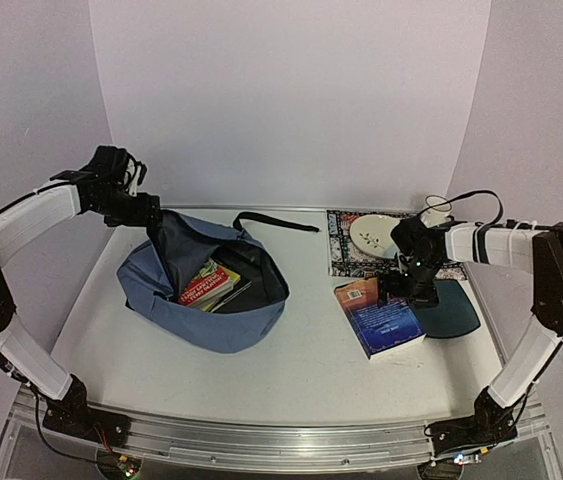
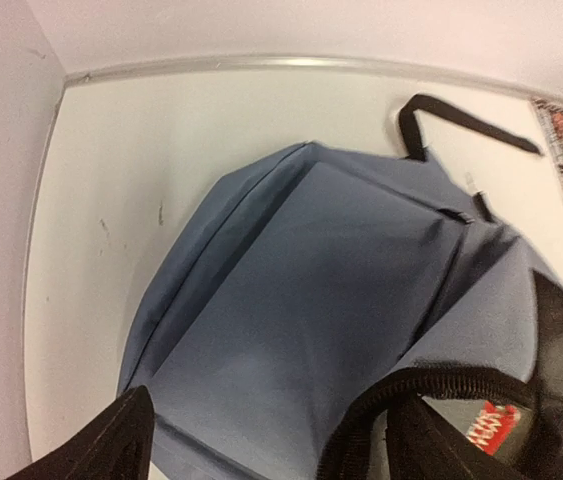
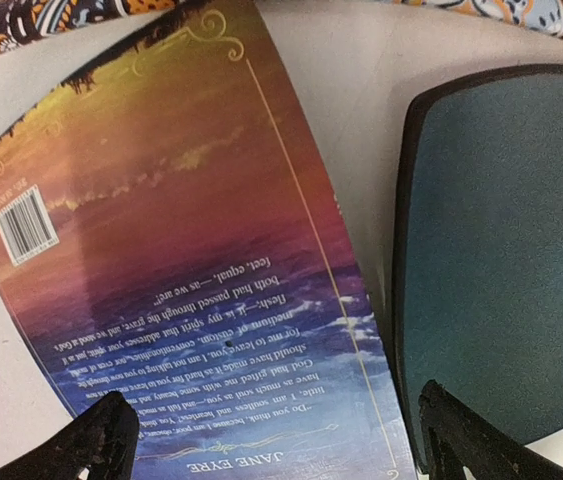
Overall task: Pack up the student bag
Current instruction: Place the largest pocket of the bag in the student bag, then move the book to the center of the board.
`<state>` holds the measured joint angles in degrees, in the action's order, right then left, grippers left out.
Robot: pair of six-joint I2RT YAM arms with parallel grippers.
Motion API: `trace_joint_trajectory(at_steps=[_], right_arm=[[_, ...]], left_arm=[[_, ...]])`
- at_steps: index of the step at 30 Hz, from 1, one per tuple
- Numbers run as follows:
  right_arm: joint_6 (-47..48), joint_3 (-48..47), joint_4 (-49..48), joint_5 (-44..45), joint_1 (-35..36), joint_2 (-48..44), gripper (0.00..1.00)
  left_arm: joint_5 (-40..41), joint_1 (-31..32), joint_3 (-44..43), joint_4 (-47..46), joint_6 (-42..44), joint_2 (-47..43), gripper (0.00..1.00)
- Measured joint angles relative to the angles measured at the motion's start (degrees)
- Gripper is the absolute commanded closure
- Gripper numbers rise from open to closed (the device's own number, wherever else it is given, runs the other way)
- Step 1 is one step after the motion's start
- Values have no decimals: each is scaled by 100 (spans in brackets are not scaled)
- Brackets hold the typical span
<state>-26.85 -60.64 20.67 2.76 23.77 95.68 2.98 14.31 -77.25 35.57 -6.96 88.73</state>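
Note:
The student bag point(image 1: 201, 312) is a slate-blue backpack lying left of centre, its mouth open and dark lining showing. A red and yellow book point(image 1: 209, 285) lies inside. My left gripper point(image 1: 151, 213) is at the bag's raised back-left rim. In the left wrist view its jaws point(image 2: 271, 445) are wide apart, with blue fabric point(image 2: 301, 290) between them and the right finger point(image 2: 431, 440) inside the zipper edge. My right gripper point(image 1: 408, 283) is open and hovers low over a "Jane Eyre" paperback point(image 1: 379, 316) lying back cover up point(image 3: 181, 230), empty.
A dark teal mouse pad point(image 1: 456, 308) lies right of the paperback, close beside it point(image 3: 506, 250). A patterned mat point(image 1: 341, 245) with a white object point(image 1: 373, 235) sits at the back right. The bag's black strap point(image 1: 276, 222) trails to the right.

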Motion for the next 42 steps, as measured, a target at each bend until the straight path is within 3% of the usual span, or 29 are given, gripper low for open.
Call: trace_joint_trajectory(at_steps=[7, 18, 25, 31, 42], right_arm=[[-7, 116, -87, -229, 0, 205, 2], [-426, 420, -378, -927, 400, 232, 3], [-798, 120, -420, -1335, 1246, 232, 2], [-1209, 26, -601, -927, 1132, 105, 3], [-1897, 791, -1768, -1021, 623, 111, 24]], left_arm=[[-1259, 4, -376, 0, -452, -614, 13], [-2133, 116, -540, 48, -964, -713, 12], [-2282, 1322, -549, 39, -1287, -619, 16], [-2337, 1917, -555, -13, -1456, -302, 16], [-2273, 3346, -1314, -380, -1578, 1080, 20]])
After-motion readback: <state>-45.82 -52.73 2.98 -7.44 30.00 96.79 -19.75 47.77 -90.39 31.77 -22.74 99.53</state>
